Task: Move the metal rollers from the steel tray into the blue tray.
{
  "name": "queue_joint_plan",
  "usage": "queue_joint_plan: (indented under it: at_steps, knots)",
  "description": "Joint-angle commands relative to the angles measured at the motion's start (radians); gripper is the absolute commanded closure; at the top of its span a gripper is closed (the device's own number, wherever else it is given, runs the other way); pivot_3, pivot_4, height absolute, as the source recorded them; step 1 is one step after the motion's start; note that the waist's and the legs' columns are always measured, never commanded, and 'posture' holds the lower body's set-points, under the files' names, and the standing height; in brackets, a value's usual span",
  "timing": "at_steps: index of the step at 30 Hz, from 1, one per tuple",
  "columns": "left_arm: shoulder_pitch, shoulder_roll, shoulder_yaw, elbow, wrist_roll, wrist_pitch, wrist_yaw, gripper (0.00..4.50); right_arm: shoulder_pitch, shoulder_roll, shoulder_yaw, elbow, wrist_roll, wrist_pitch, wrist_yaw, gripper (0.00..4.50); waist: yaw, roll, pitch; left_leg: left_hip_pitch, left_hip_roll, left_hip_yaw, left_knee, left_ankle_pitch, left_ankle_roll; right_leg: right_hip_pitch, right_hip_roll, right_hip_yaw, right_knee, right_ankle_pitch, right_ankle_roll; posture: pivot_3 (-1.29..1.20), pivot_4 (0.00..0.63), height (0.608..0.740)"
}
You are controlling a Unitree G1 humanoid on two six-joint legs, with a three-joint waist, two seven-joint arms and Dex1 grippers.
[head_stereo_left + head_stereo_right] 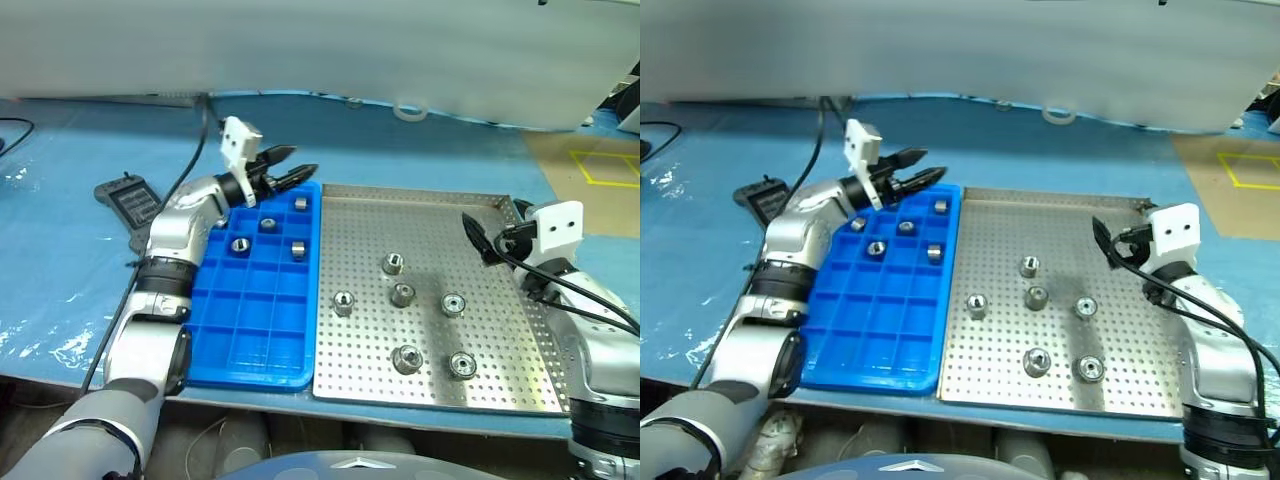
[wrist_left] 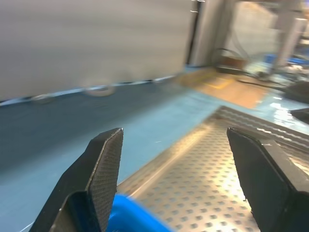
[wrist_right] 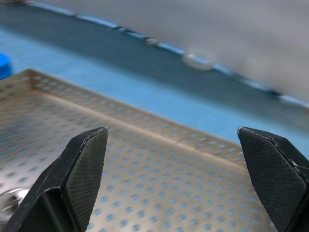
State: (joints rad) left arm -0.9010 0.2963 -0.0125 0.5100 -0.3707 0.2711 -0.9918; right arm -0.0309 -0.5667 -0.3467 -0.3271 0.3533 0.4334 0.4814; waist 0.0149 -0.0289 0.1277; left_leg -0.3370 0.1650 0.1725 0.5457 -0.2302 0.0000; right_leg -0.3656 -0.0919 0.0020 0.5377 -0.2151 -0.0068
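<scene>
Six metal rollers (image 1: 403, 294) lie centre-right on the steel tray (image 1: 500, 385), five more in the blue tray (image 1: 255, 350) at left, whose upper edge the empty, spread left gripper (image 1: 289, 166) overhangs; right gripper (image 1: 478, 237) released, empty.

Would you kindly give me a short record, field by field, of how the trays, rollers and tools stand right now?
steel tray: on the blue table cover, right of the blue tray, edges touching
blue tray: five rollers in its far compartments
metal rollers left on steel tray: six, scattered mid-tray
left tool: open, empty, above the blue tray's far right corner
right tool: open, empty, over the steel tray's right side
black controller: on the table cover, left of the blue tray
</scene>
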Motion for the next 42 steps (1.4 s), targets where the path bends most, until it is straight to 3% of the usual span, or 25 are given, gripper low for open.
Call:
queue_joint_plan:
  at_steps: [1,5,12,17,20,25,33,42]
  knots:
    - [-0.086,-0.013,-0.048,0.018,-0.036,0.053,-0.188,0.9,0.063,-0.061,-0.063,-0.136,0.157,0.072,0.129,0.0,-0.004,0.001,0.0,0.0,0.001,0.0,0.0,0.0,0.001,0.0,0.0,0.0,0.0,0.0,0.0,-0.29,0.15,0.74]
    - [-0.105,-0.042,-0.103,0.049,-0.05,0.077,-0.379,0.9,0.156,-0.113,-0.097,-0.213,0.226,0.118,0.193,0.0,-0.013,0.001,0.0,0.002,0.001,0.002,0.001,-0.002,0.005,-0.001,-0.002,0.002,0.001,-0.005,-0.009,-0.33,0.15,0.74]
    - [-0.166,-0.156,-0.174,0.237,0.072,-0.093,-0.42,0.9,0.194,-0.073,-0.105,-0.293,0.238,0.145,0.104,0.0,-0.032,0.001,0.0,0.001,0.0,0.002,0.009,-0.006,0.011,-0.001,-0.003,0.003,0.0,-0.007,-0.017,-0.39,0.15,0.74]
    - [-0.255,-0.235,-0.244,0.459,0.242,-0.306,-0.331,0.9,0.24,-0.025,-0.08,-0.352,0.236,0.151,0.046,0.0,-0.033,0.001,0.0,0.001,0.0,0.001,0.012,-0.009,0.015,0.001,-0.004,0.003,0.0,-0.006,-0.017,-0.41,0.15,0.74]
    - [-0.299,-0.282,-0.267,0.583,0.306,-0.366,-0.334,0.9,0.27,-0.004,-0.068,-0.346,0.211,0.141,0.026,0.0,-0.038,0.001,0.0,0.001,0.0,0.001,0.013,-0.01,0.016,0.001,-0.005,0.004,-0.001,-0.006,-0.017,-0.43,0.15,0.74]
    - [-0.319,-0.325,-0.272,0.731,0.406,-0.41,-0.205,0.9,0.324,0.025,-0.066,-0.333,0.171,0.116,0.001,0.0,-0.057,0.001,0.0,-0.001,-0.002,0.001,0.014,-0.011,0.018,0.0,-0.007,0.003,-0.001,-0.006,-0.017,-0.47,0.15,0.74]
    - [-0.311,-0.355,-0.233,0.803,0.481,-0.415,-0.009,0.9,0.398,0.078,-0.074,-0.33,0.132,0.077,-0.035,0.0,-0.075,0.001,0.0,-0.002,-0.003,0.001,0.016,-0.012,0.02,0.0,-0.009,0.003,-0.001,-0.006,-0.017,-0.5,0.15,0.74]
    - [-0.27,-0.409,-0.23,0.812,0.531,-0.413,0.042,0.9,0.456,0.114,-0.052,-0.306,0.073,0.037,-0.049,0.0,-0.102,0.002,0.0,-0.007,-0.011,0.0,0.018,-0.016,0.027,-0.002,-0.017,0.003,-0.002,-0.006,-0.017,-0.52,0.15,0.74]
